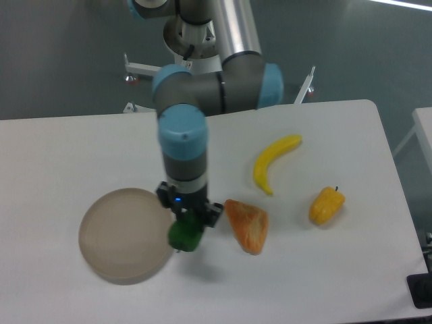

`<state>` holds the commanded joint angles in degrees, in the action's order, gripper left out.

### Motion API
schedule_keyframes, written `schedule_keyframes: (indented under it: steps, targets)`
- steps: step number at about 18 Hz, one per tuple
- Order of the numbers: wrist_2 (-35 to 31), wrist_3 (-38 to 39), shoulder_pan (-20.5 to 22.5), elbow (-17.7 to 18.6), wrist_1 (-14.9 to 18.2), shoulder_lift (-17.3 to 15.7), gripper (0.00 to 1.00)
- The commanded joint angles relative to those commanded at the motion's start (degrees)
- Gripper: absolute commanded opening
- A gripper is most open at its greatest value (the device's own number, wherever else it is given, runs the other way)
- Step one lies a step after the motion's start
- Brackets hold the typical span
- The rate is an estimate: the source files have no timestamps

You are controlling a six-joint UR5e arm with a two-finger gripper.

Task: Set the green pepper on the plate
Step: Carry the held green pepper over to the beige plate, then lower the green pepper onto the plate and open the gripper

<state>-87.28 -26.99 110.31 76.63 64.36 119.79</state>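
Nearest on the counter [81,155], the plate [125,233] sits left; over its right rim the fingers [191,217] grip the pepper [185,235]. Just beside lies an orange wedge [248,225], then a yellow pepper [327,206], a banana [272,161] behind.

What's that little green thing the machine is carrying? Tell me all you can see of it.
It is a small, glossy, dark-green bell pepper, lumpy and rounded, probably plastic by its shine. The arm's black two-finger pincer grips it from above, hiding its top, so only the lower part shows. It hangs at the right edge of the round, flat beige plate, overlapping the rim in this view. It seems lifted rather than resting, though height is hard to judge. Nothing but the pincer visibly touches it.
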Motion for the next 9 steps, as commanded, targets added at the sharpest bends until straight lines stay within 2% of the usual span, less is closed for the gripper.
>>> schedule_keyframes:
  steps: [2, 9]
  targets:
    - [0.0, 2.5, -1.6, 1.8, -2.4, 0.1, 0.34]
    - [-0.1, 3.8, -3.5, 6.0, -2.7, 0.4, 0.34]
